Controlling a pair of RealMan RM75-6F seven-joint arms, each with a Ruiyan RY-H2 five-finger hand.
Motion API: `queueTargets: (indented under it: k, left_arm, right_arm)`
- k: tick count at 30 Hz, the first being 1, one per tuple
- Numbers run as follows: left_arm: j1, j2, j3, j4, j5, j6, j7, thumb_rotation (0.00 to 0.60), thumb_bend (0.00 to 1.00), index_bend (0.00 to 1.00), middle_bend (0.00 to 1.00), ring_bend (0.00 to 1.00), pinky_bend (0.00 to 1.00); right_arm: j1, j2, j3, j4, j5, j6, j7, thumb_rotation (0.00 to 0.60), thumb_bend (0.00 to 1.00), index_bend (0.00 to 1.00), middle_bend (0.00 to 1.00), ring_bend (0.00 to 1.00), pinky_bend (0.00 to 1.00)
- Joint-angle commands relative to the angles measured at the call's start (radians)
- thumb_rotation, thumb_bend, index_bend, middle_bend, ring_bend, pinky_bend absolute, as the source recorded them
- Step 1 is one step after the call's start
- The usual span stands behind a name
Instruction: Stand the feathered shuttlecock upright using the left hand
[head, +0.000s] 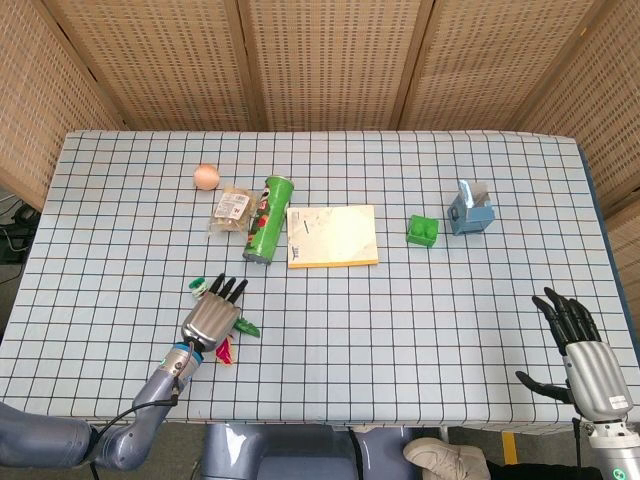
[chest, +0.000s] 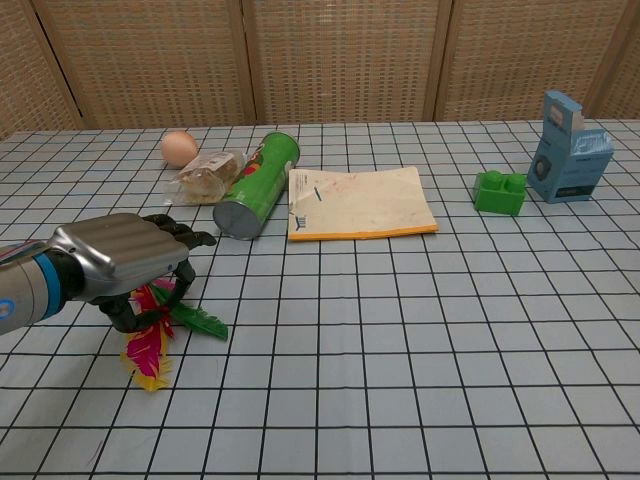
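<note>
The feathered shuttlecock (chest: 150, 350) lies on its side on the checked cloth at the near left, with pink, yellow and green feathers. My left hand (chest: 115, 262) arches over it, thumb and fingers curled down around its feathers and gripping it. In the head view the left hand (head: 210, 318) covers most of the shuttlecock (head: 228, 348); only feather tips and its base end stick out. Its base end shows just beyond the fingers. My right hand (head: 580, 345) stays at the table's near right edge, fingers spread and holding nothing.
A green chip can (chest: 256, 187) lies on its side beyond the left hand, next to a snack bag (chest: 205, 176) and an egg (chest: 179, 147). A yellow notepad (chest: 358, 201), a green block (chest: 499, 192) and a blue carton (chest: 568, 148) sit further right.
</note>
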Motion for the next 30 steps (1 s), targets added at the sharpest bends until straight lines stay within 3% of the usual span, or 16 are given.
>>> queueTargets:
  k: [1,16,30]
  left_arm:
    - [0.0,0.003,0.002,0.0,0.009,0.003,-0.008,0.6,0.48,0.61,0.0,0.0,0.0]
    - [0.002,0.05,0.004,-0.039,0.03,0.024,-0.03,0.6,0.52,0.68,0.0,0.0,0.0]
    - [0.023,0.233,-0.027,-0.182,0.099,0.091,-0.094,0.6,0.52,0.69,0.0,0.0,0.0]
  right_arm:
    - [0.0,0.0,0.0,0.0,0.0,-0.001,-0.001,0.6,0.0,0.0,0.0,0.0,0.0]
    - [0.001,-0.001,0.001,0.003,0.004,-0.004,0.003,0.6,0.0,0.0,0.0,0.0,0.0]
    - [0.0,0.0,0.0,-0.001,-0.001,0.001,0.001,0.6,0.0,0.0,0.0,0.0,0.0]
